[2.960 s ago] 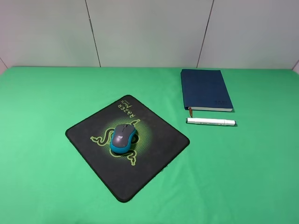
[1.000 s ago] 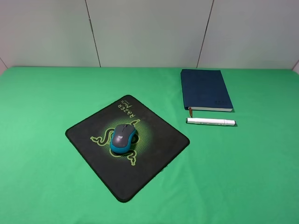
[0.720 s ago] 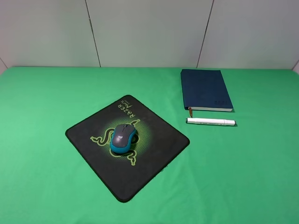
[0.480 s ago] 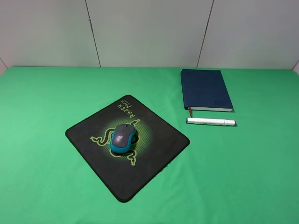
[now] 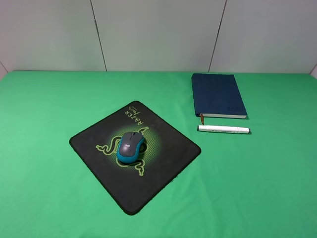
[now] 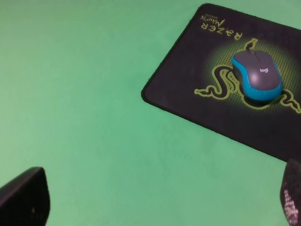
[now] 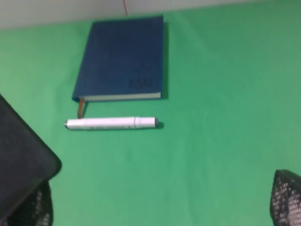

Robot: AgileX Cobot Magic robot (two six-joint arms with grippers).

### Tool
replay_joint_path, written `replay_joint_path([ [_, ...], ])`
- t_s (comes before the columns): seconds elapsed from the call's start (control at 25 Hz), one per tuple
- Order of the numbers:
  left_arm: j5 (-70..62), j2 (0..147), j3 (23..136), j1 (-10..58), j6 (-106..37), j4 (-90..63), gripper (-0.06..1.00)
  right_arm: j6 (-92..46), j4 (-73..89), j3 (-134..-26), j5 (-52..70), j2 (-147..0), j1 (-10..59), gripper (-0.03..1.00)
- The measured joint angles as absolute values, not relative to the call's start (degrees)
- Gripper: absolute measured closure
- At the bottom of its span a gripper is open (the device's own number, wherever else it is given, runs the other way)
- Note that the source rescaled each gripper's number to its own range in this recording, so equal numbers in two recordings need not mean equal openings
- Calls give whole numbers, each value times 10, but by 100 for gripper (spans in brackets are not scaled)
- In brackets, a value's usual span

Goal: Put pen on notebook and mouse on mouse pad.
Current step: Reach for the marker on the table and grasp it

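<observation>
**Left gripper [image 6: 157, 200] and right gripper [image 7: 162, 203] both spread wide and empty, and nothing's budged**

Compared with the shots from the last few seconds, you've got zero change. Everything on the green table [image 5: 49, 109] sits exactly where it was.

Near to far in the high view:
- The mouse pad [image 5: 166, 161] comes first, turned like a diamond.
- The mouse [image 5: 131, 147] is parked on the pad's middle, right on the green logo, so that half is sorted.
- Further back and to the right, the pen [image 5: 224, 129] lies on the cloth just in front of the notebook's near edge, running along it and not on it.
- The notebook [image 5: 217, 94] is closed and flat, farthest back. Its ribbon bookmark [image 7: 81, 107] pokes out by one end of the pen.

From your left wrist cam, the mouse and pad are out ahead of the left gripper. The mouse is well apart from its fingertips [image 6: 24, 197], but the pad's edge shows right by one of them.

From the right wrist cam, the pen lies ahead of the right gripper, well clear of it, with the notebook just past it. A corner of the mouse pad shows close to one finger.

Neither gripper is holding or touching anything.
</observation>
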State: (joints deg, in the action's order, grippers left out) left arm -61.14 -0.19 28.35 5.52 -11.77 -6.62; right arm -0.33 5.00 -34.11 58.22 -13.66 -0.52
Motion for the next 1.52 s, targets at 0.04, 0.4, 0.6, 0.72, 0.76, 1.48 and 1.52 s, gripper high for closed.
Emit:
replay_joint_path([
  [0.04,-611,-2,284,55,-118,-66,-2,-17,50,-353,578,-173,-5,-3],
  [0.4,-611,-2,284,55,-118,-66,-2,-226,65,-463,523,-488,6,-3],
  [0.6,-611,-2,284,55,-118,-66,-2,-291,65,-527,523,-638,53,-3],
  [0.72,-611,-2,284,55,-118,-66,-2,-319,66,-559,522,-716,82,-3],
  [0.76,-611,-2,284,55,-118,-66,-2,-330,66,-569,522,-738,92,-3],
  [1.48,-611,-2,284,55,-118,-66,-2,-522,104,-624,475,-959,128,-3],
  [1.52,-611,-2,284,55,-118,-66,-2,-533,118,-624,474,-963,128,-3],
])
